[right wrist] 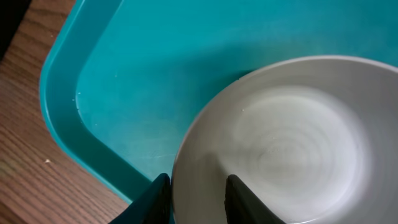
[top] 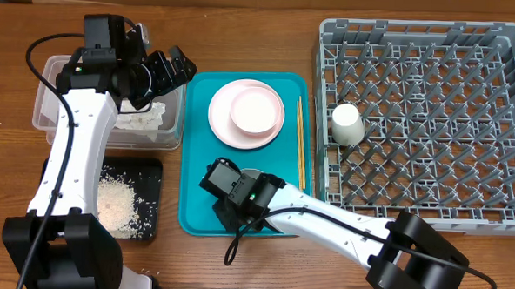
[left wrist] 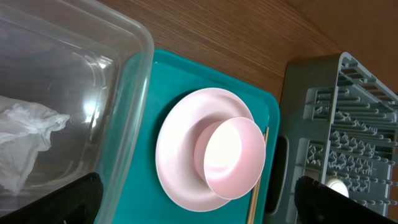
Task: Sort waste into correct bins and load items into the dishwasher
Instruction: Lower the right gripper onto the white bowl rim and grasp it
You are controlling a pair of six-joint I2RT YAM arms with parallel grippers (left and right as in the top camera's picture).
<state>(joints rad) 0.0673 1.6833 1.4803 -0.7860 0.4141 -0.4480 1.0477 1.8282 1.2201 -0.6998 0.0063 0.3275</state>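
Waste, sorted: crumpled tissue [top: 144, 118] lies in the clear tub [top: 55, 88], left of the teal tray [top: 197, 172]. Loose rice [top: 116, 204] lies in the black tray [top: 152, 170], also left of the teal tray and nearer its front corner.

Left gripper [top: 175, 69]: hangs over the tub's edge next to the teal tray, fingers wide apart, holding nothing.

Pink plate [top: 222, 117]: on the far half of the teal tray, with the pink bowl [top: 255, 108] seated in it.

Grey-blue bowl [right wrist: 298, 149]: on the near half of the teal tray, upright.

Right gripper [right wrist: 194, 196]: at the bowl's rim, one finger outside and one inside. They do not yet pinch the rim.

Chopsticks [top: 301, 146]: lying along the teal tray's right edge.

White cup [top: 346, 124]: right of the teal tray, already in the dish rack [top: 436, 48].

Step in hand, by judgement: loading, starting with the grey-blue bowl. The next move calls for a firm pinch on the rim, a lift clear of the teal tray's lip, and a carry rightward to a free place among the rack's pegs. Plate, pink bowl and chopsticks remain to load.
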